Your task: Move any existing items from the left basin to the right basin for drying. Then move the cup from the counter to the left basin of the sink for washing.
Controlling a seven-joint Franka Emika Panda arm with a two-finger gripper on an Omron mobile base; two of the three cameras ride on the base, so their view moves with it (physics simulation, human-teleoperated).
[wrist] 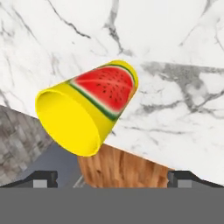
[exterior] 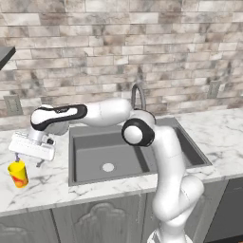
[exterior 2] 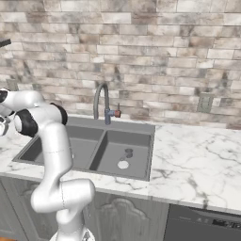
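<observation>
Left basin: the wider compartment (exterior: 107, 154) of the sink (exterior 2: 89, 148) lies bare down to its pale drain, so as far as I can see the first half of the job is done.
Right basin: the narrower compartment (exterior 2: 123, 151) holds a small grey knob-like object (exterior 2: 128, 153) close behind its drain (presumably the item that needed drying).
Cup: the yellow cup (exterior: 18, 174) with its watermelon mark stands upright on the worktop (exterior: 52, 182), well to the left of the sink and close to the front edge; it is not yet in a basin.
Gripper: the gripper (exterior: 27, 161) hangs just above and slightly behind the cup, at the end of the arm stretched out to the left. In the hand view the two dark fingertips (wrist: 41, 178) sit wide apart at the bottom corners, with the cup (wrist: 85, 114) up the frame beyond them, so the jaws are spread and have hold of nothing.
Done so far: clearing the left basin, by my reading.
Left to do: close on the cup, lift it, carry it right over the sink rim and set it down in the wider compartment.
Stage: reaching for the cup, before any grasp.
</observation>
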